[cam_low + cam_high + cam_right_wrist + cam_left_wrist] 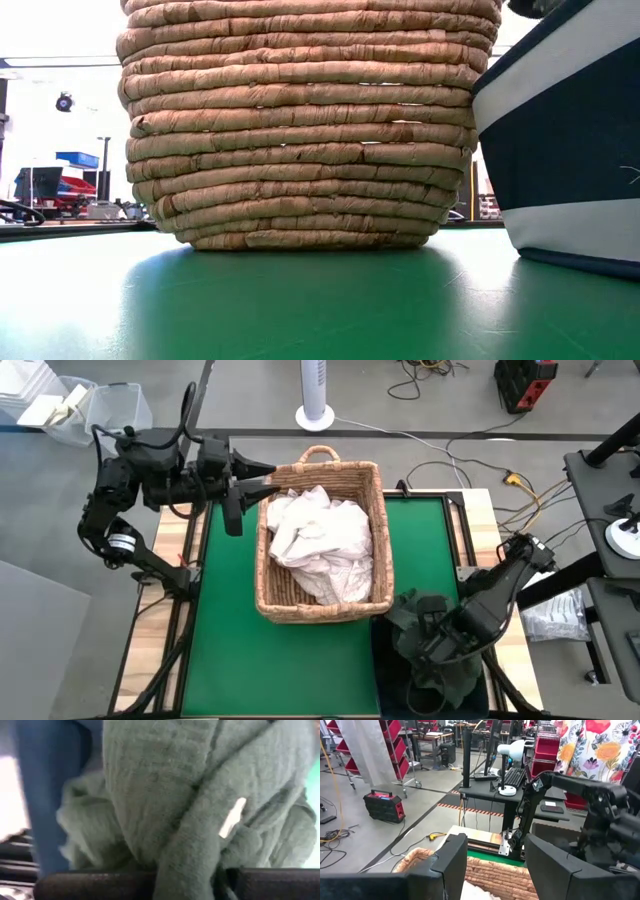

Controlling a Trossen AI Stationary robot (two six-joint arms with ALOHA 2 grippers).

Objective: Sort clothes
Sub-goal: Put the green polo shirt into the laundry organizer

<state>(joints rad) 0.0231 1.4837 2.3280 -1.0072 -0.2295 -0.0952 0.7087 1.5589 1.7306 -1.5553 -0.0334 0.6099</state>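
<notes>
So you've got your right gripper (pixel 437 645) down at the near right corner of the green tabletop mat (pixel 225 650), clamped tight on a dark green knitted garment (pixel 425 622). In the right wrist view that green knit (pixel 200 785) fills nearly everything, bunched between the dark fingers (pixel 100 882), with the wall of the dark blue square fabric bin (pixel 47 795) just beside it. From above, the green garment is draped over the bin (pixel 395 678), which is mostly hidden under the cloth and the arm.

Your left gripper (pixel 262 476) is hovering at the far left corner of the tan woven wicker basket (pixel 268 595), fingers spread apart and nothing between them. Its wrist view looks out over the basket rim (pixel 490 870) with both dark fingers (pixel 452 862) clearly parted.

The basket sits in the middle of the mat, and it's stuffed with a crumpled pile of white and off-white clothes (pixel 318 540). At table level you can see the basket wall (pixel 300 130) touching the blue-and-white bin (pixel 560 150) on its right side.
</notes>
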